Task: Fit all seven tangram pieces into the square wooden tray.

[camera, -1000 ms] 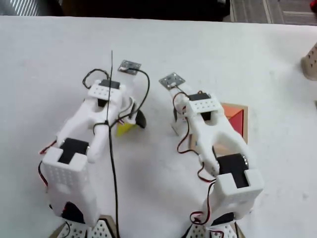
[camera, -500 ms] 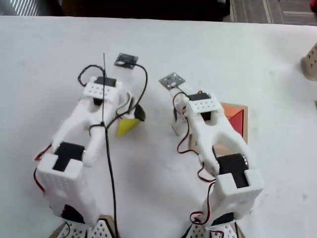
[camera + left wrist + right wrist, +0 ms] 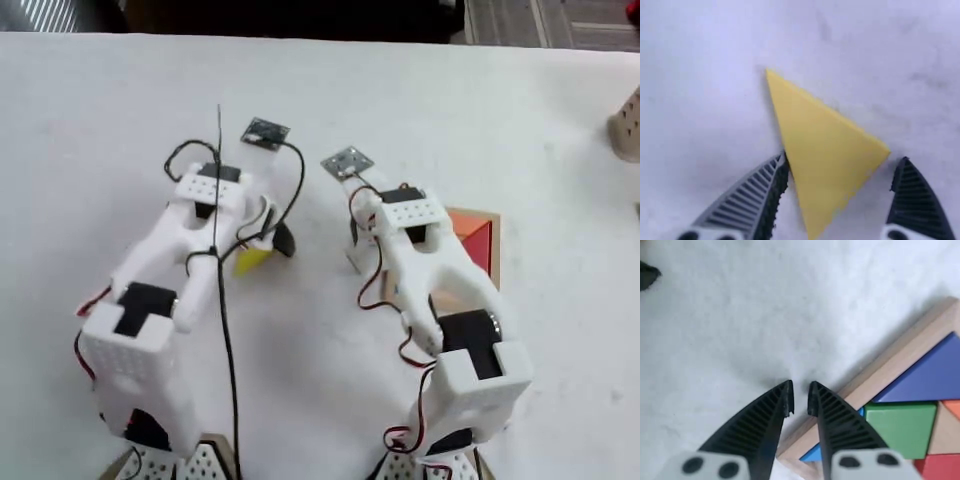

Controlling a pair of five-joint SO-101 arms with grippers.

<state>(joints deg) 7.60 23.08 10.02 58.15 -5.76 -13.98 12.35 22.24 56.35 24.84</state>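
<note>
The left claw point(image 3: 842, 161), spread, straddles the yellow triangle point(image 3: 825, 150) lying flat on the worktop point(image 3: 700, 60) (sharp tip pointing away), with the tray point(image 3: 890, 369) well apart to its right.

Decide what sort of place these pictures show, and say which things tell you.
Probably a robotics lab bench. A white left arm and right arm stand side by side at a table; a wooden tangram tray holds coloured pieces, and a yellow triangle lies loose.

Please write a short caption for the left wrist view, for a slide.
Left gripper open around the yellow triangle, which lies flat on the white table.
</note>
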